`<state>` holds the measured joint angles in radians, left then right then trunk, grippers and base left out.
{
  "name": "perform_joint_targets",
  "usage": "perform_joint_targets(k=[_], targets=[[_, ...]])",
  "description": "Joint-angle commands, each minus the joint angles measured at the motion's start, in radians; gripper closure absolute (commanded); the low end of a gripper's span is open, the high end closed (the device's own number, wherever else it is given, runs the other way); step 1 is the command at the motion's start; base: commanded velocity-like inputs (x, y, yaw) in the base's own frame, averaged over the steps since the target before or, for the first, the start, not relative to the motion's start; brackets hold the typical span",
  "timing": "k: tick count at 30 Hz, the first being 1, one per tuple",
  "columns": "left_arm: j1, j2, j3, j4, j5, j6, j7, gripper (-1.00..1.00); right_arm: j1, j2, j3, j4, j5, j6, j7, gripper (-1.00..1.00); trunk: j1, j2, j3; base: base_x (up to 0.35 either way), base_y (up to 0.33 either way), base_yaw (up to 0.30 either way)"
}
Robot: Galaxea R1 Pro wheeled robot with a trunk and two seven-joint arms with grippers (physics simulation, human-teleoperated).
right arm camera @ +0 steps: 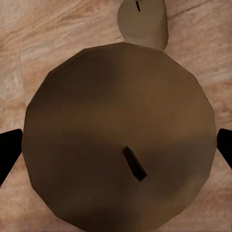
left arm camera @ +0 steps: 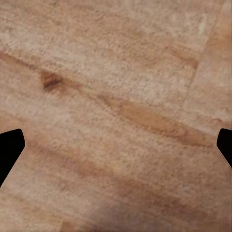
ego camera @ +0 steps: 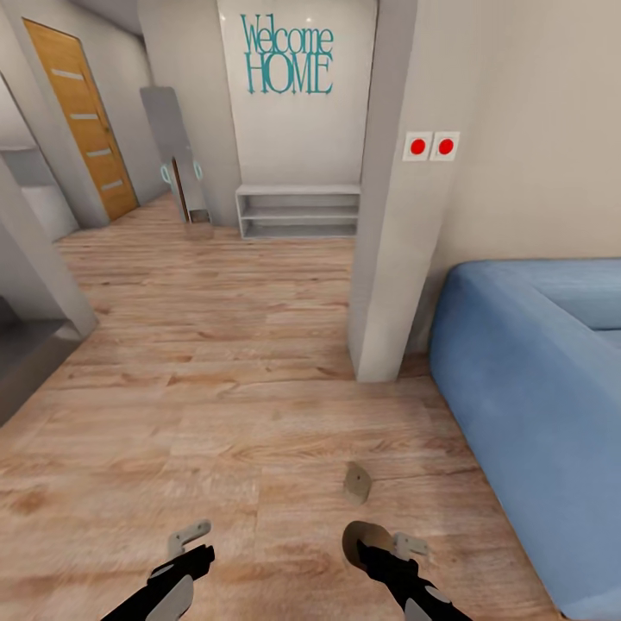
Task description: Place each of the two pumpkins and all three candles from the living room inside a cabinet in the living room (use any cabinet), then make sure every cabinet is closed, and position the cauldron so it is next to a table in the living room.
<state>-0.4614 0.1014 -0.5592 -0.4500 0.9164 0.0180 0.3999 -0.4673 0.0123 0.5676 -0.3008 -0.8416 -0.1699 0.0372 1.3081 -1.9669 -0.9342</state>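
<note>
One of two candles lies on the wooden floor near the sofa. One tan candle sits tilted a little ahead of my right arm. The other candle is held in my right gripper. In the right wrist view this candle is seen from above with its dark wick, and its round top reaches from one black fingertip to the other. The further candle lies just beyond it. My right gripper holds the candle. My left gripper is open over bare floorboards. The pumpkins, cabinet, cauldron and table are out of view.
A blue sofa fills the right side. A grey pillar stands just left of it. Beyond lie a low white shelf under a "Welcome HOME" sign, a wooden door at far left, and a grey wall corner.
</note>
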Motion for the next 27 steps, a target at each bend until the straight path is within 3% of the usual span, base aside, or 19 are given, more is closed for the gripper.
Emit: perform_joint_targets(k=[1,7,20,27], targets=[[0.0,0.001,-0.008,-0.003,0.006,0.002,0.008,-1.0,-0.001,0.0,0.006,0.002,-0.01,-0.006,0.004,1.0,0.0,0.0,-0.001,0.138,0.016,0.0],[0.0,0.001,-0.008,-0.003,0.005,0.002,0.008,-1.0,-0.001,0.0,0.006,0.002,-0.01,-0.006,0.003,1.0,0.0,0.0,-0.001,0.061,0.004,-0.107],[-0.001,0.001,-0.008,-0.003,0.005,0.002,0.008,-1.0,-0.001,0.0,0.006,0.002,-0.01,-0.005,0.003,1.0,0.0,0.0,-0.001,0.006,0.001,-0.271],[-0.001,0.001,-0.007,-0.003,0.005,0.002,0.008,-1.0,-0.001,0.0,0.006,0.001,-0.01,-0.006,0.004,1.0,0.0,0.0,-0.001,0.181,0.142,-0.278]])
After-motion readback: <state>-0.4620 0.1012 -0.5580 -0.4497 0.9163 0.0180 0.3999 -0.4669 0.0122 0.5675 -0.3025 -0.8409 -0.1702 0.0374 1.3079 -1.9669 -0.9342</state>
